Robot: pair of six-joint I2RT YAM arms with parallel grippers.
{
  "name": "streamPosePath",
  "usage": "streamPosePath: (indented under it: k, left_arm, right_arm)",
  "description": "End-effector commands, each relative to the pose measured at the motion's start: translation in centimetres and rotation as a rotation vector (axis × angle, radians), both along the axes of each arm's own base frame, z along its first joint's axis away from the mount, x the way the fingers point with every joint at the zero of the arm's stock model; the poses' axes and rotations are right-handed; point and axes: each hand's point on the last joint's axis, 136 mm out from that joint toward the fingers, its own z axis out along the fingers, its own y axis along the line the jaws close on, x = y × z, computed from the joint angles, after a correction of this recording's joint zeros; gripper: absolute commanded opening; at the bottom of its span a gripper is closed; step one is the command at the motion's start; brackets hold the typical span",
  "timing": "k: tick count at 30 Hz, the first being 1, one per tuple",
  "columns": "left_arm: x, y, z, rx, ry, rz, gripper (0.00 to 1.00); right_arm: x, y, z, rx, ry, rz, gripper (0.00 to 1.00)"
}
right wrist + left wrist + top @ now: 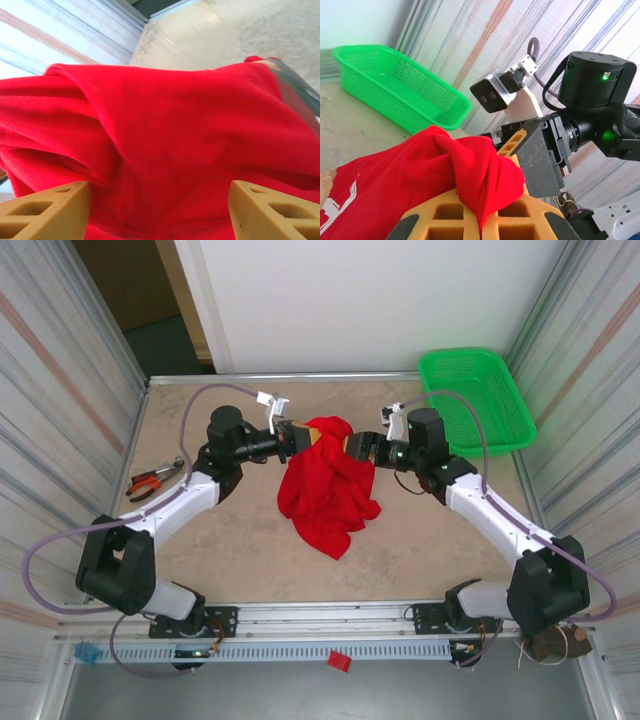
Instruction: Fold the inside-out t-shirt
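Observation:
The inside-out t-shirt [325, 490] is bright red and hangs bunched above the table's middle, its lower part draping down toward the tabletop. My left gripper [298, 436] is shut on its upper edge. In the left wrist view a fold of the t-shirt [420, 180] is pinched between the closed orange fingers of the left gripper [482, 220], and white lettering [340, 200] shows at the lower left. My right gripper [352, 446] stands open just right of that spot. In the right wrist view the t-shirt [165, 125] spreads across in front of the right gripper [160, 189], whose fingers stand wide apart.
A green mesh basket [475, 400] sits at the back right corner, also seen in the left wrist view [395, 85]. Red-handled pliers [155, 480] lie at the table's left edge. Striped walls close in both sides. Bare tabletop [230, 550] lies in front of the shirt.

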Motion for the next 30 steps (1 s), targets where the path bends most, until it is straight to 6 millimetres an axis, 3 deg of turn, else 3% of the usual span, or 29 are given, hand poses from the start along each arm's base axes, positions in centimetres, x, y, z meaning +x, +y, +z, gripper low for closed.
streamPosePath:
  k: [1,3,4,8,15,20,24,30]
  left_arm:
    - [-0.9,-0.6,1.1,-0.023,-0.021,-0.073,0.0]
    - [-1.1,-0.7,0.8,-0.021,-0.009,-0.091,0.0]
    - [-1.2,-0.7,0.6,-0.021,0.0,-0.102,0.0]
    - [-0.9,-0.6,-0.3,-0.014,0.024,-0.1,0.0]
    - [2.8,2.4,-3.9,0.014,0.098,0.091,0.02]
    - [4.5,4.4,-5.6,0.041,0.135,0.163,0.32]
    - [3.2,5.0,-3.9,0.064,0.079,0.153,0.47]
    - [0.7,4.7,-0.1,0.162,-0.064,0.103,0.58]
  right_arm:
    - [1.2,1.2,1.7,0.063,-0.028,0.002,0.7]
    - [1.6,2.1,2.0,0.08,-0.031,0.038,0.67]
    - [1.8,2.6,2.4,0.092,-0.03,0.063,0.61]
    - [1.6,3.4,3.8,0.12,-0.049,0.133,0.0]
    - [-2.1,3.2,8.8,0.227,-0.17,0.308,0.0]
    - [-3.8,3.2,9.6,0.251,-0.225,0.393,0.0]
    - [-3.6,2.8,8.4,0.241,-0.2,0.401,0.0]
    - [-3.2,2.6,6.5,0.211,-0.15,0.436,0.0]
